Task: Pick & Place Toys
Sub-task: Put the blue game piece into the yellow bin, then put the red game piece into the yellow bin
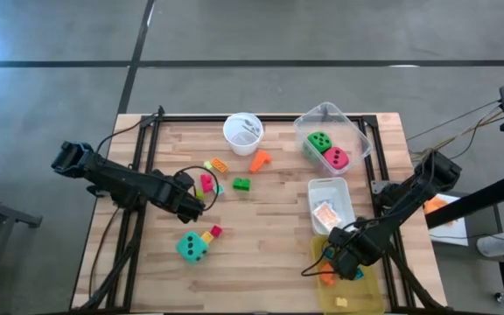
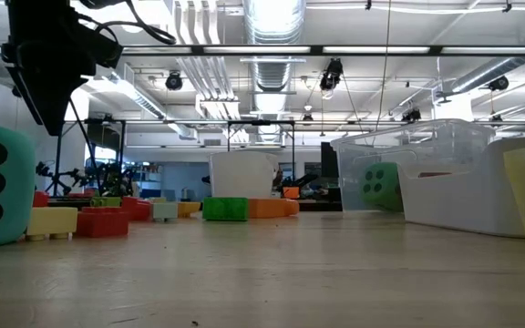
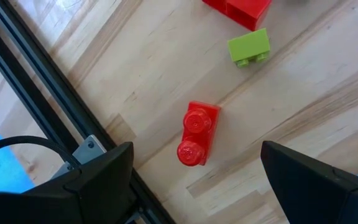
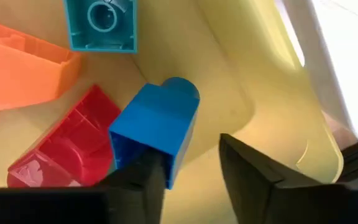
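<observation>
My left gripper (image 1: 198,199) is open above the table's left middle. In its wrist view (image 3: 194,180) a small red two-stud block (image 3: 197,134) lies on the wood between and just beyond its fingers, untouched. My right gripper (image 1: 339,261) is open, low inside the yellow bin (image 1: 363,289). In its wrist view (image 4: 194,180) a blue block (image 4: 157,127) lies at one fingertip, leaning on a red block (image 4: 67,146). The teal die (image 1: 192,247) rests on the table near the front. The green die (image 1: 319,141) and the red-pink die (image 1: 336,158) sit in the clear bin (image 1: 357,131). My right gripper's one fingertip (image 4: 143,177) stands right at the blue block's near lower corner (image 4: 166,165). I cannot tell whether it touches. The other finger (image 4: 253,180) is apart from the block, with yellow bin floor showing between them. The block rests in the bin.
A white cup (image 1: 243,131) stands at the far middle. Loose blocks lie around it: orange (image 1: 259,160), green (image 1: 241,184), pink-red (image 1: 206,182), and a small red one (image 1: 215,231). A white bin (image 1: 331,197) holds a small card pack (image 1: 325,214). Black frame rails (image 1: 143,166) cross the table's left side.
</observation>
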{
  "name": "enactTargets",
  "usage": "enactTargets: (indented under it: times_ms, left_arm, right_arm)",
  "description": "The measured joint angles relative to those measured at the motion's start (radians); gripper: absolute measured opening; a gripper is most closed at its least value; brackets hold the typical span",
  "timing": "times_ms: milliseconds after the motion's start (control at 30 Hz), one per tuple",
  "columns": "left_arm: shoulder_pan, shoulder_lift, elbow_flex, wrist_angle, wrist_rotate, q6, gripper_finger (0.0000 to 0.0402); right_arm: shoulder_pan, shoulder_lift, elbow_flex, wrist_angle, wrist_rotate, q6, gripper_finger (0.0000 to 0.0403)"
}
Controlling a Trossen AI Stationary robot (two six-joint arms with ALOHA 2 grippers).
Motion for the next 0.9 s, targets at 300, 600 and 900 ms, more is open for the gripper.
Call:
enactTargets:
  times_ms: [300, 600, 900]
  left_arm:
    - [0.0, 0.0, 0.0, 0.01, 0.018, -0.001, 0.0353]
    - [0.003, 0.0, 0.0, 0.014, 0.031, -0.002, 0.0353]
    - [0.012, 0.0, 0.0, 0.014, 0.077, -0.002, 0.0353]
  right_arm:
    - [0.0, -0.001, 0.02, -0.003, -0.085, -0.009, 0.0223]
    - [0.0, -0.001, 0.106, -0.09, -0.06, -0.008, 0.0238]
    - [0.016, -0.001, 0.222, -0.163, 0.057, -0.006, 0.0238]
